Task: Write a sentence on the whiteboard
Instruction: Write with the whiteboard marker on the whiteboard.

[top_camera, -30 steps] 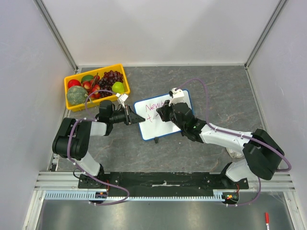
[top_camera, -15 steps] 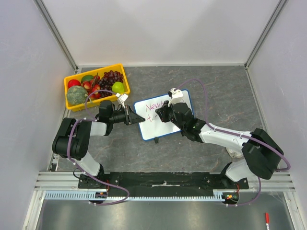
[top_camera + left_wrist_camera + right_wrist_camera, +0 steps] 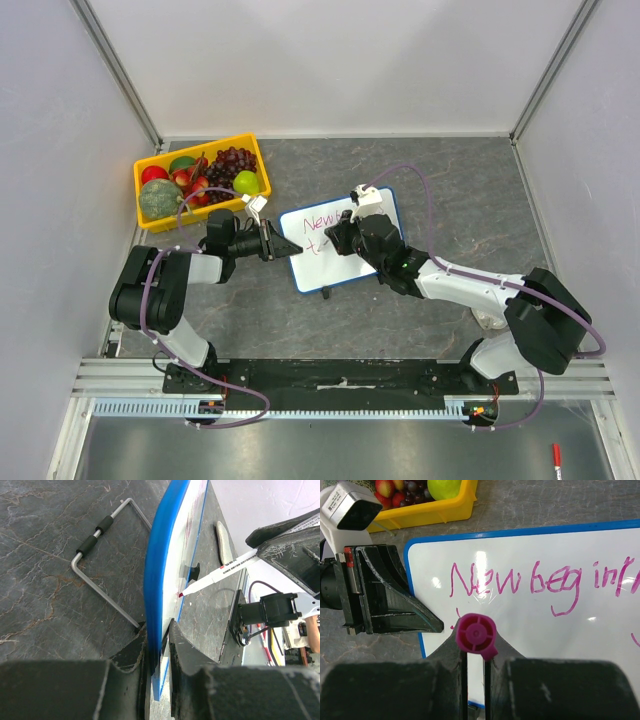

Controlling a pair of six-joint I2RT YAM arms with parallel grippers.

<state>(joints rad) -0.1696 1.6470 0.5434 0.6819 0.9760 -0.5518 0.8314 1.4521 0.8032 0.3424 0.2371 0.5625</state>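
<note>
While left tool [image 3: 159, 636] clamps whiteboard [image 3: 164, 555] | right tool [image 3: 476, 656] grips marker [image 3: 476, 633]

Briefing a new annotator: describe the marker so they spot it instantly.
Find the blue-framed whiteboard mid-table, clamped by the left gripper. The right gripper holds the marker at it. White barrel, magenta end cap, unlike the black gripper around it.

— What do we see at the far left corner of the dark stone-patterned table [image 3: 450, 180]?
— A yellow tray [image 3: 200, 148]. In it we make out a green melon [image 3: 159, 199], a green apple [image 3: 246, 182], dark grapes [image 3: 233, 158] and a red apple [image 3: 153, 174], packed close.
— Anything else?
— We spot a pen [image 3: 555, 457] lying alone at the near right, well apart from the tray.
</note>
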